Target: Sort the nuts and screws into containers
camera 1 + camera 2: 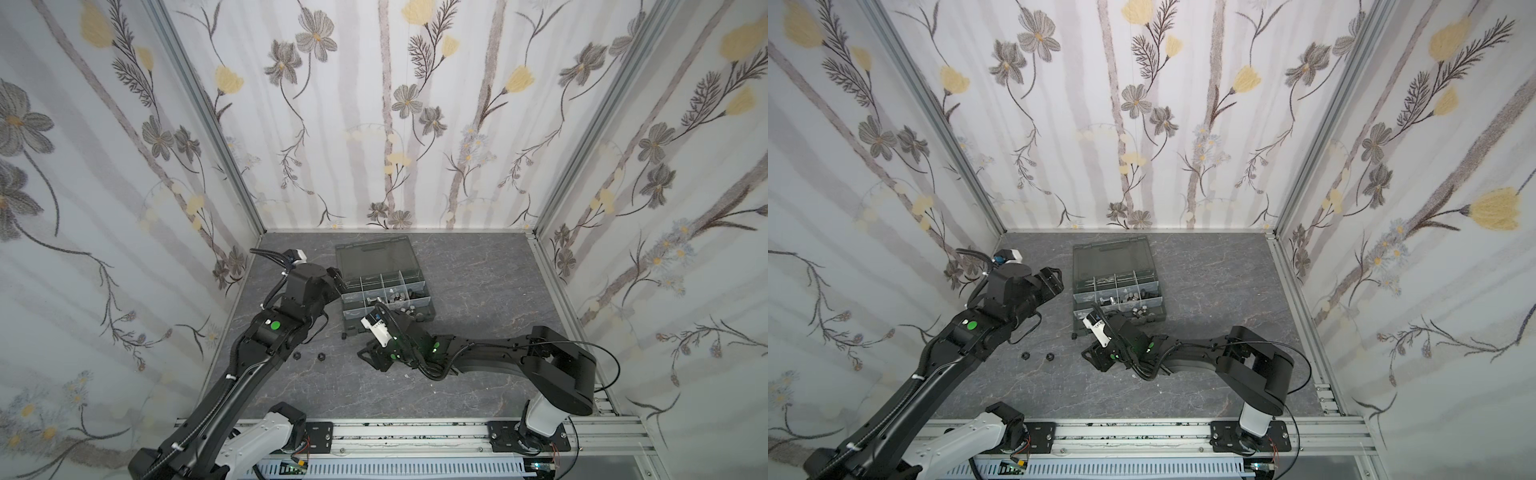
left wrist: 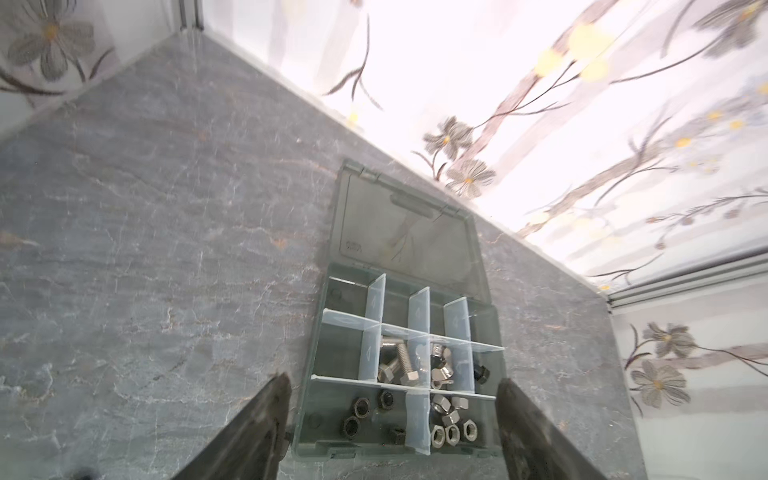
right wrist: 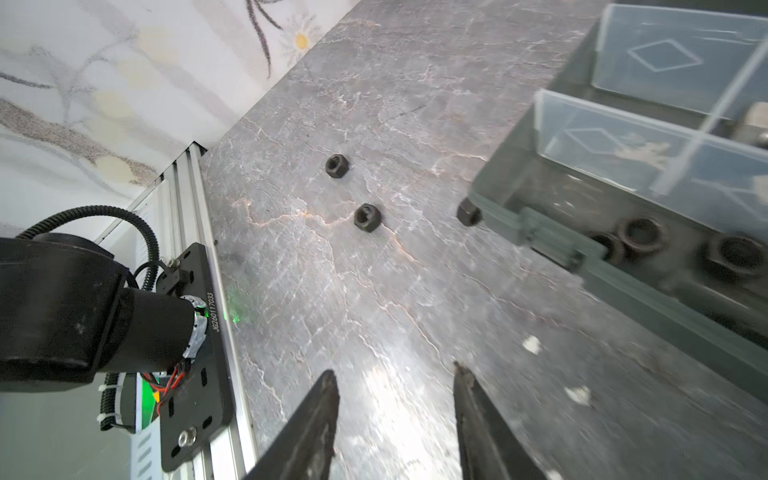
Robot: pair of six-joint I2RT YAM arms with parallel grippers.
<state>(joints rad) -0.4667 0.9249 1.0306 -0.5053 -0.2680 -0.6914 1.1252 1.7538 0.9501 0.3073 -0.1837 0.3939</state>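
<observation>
The right arm rises from its mount on the near rail (image 1: 415, 432), folds at the elbow and runs low and leftward over the table (image 1: 478, 291). It ends just in front of the organizer box (image 1: 348, 320). The right gripper (image 3: 394, 370) hangs close above bare stone, its jaws partway apart with nothing between them. The left arm stretches from the near left corner diagonally up to the box's left edge. There the left gripper (image 2: 394, 380) is raised and tilted toward the cells, its jaws spread wide and empty.

A black nut (image 1: 296, 355) and a second black nut (image 1: 321, 356) lie on open table between the arms, near each other and well apart from the box. A third black nut (image 3: 468, 212) sits just beside the box's near left corner; whether it touches cannot be told. Right of the box the table is bare out to the side wall.

In the box's near row, dark nuts (image 2: 361, 411) fill the left cell and silver nuts (image 2: 453, 424) the right. In the middle row lie silver screws (image 2: 397, 361). The smoky lid (image 2: 407, 224) lies open behind, close to the back wall.

A black mounting plate (image 3: 195, 353) carries a code that reads roughly J6260117033. The lid's embossed mark (image 2: 353, 246) is too small to read.
</observation>
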